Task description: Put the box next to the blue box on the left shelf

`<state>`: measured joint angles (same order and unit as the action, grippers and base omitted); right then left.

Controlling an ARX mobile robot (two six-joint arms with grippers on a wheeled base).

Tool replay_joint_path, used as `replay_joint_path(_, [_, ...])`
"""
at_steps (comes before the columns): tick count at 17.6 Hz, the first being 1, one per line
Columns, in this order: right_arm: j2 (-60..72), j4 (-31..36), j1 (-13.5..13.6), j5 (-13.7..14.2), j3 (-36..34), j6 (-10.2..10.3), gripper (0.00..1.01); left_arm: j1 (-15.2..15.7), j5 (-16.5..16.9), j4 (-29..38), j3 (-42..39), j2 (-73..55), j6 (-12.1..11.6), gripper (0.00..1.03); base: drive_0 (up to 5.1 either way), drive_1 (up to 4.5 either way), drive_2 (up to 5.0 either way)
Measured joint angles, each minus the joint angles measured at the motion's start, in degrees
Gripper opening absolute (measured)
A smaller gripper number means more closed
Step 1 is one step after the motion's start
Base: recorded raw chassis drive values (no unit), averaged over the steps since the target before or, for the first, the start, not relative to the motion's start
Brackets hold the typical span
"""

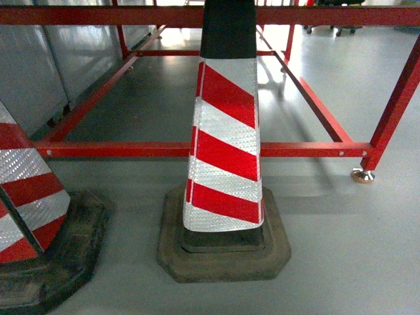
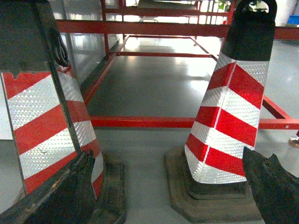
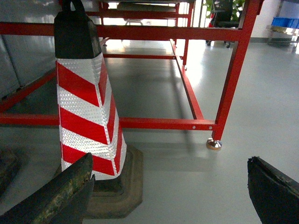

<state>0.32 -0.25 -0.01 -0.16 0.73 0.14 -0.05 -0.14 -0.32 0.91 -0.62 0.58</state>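
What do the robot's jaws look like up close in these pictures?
Only the tips show, at the bottom corners of each wrist view. The left gripper has dark, nearly black fingers with rough, worn, ragged edges and brownish scuffs. The right gripper has the same dark, thick fingers, tinged olive-brown with wear. No cables or markings show; the arms are hidden.

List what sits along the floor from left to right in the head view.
Cut-off red-and-white traffic cone at the left edge → full red-and-white traffic cone on its dark rubber base → red rack's upright leg with its metal levelling foot.
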Motion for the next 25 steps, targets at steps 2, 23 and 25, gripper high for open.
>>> replay_joint_path(2, [0.0, 0.0, 0.0, 0.0, 0.0, 0.0, 0.98, 0.0, 0.0, 0.0, 0.0, 0.0, 0.0, 0.98, 0.0, 0.0, 0.0])
replay_joint_path(23, [0.0, 0.0, 0.0, 0.1, 0.0, -0.1, 0.98, 0.0, 0.0, 0.0, 0.0, 0.0, -0.2, 0.98, 0.0, 0.0, 0.0])
replay_joint_path(25, [0.0, -0.1, 0.0, 0.2, 0.0, 0.0, 0.98, 0.0, 0.1, -0.1, 0.0, 0.0, -0.2, 0.98, 0.0, 0.0, 0.0])
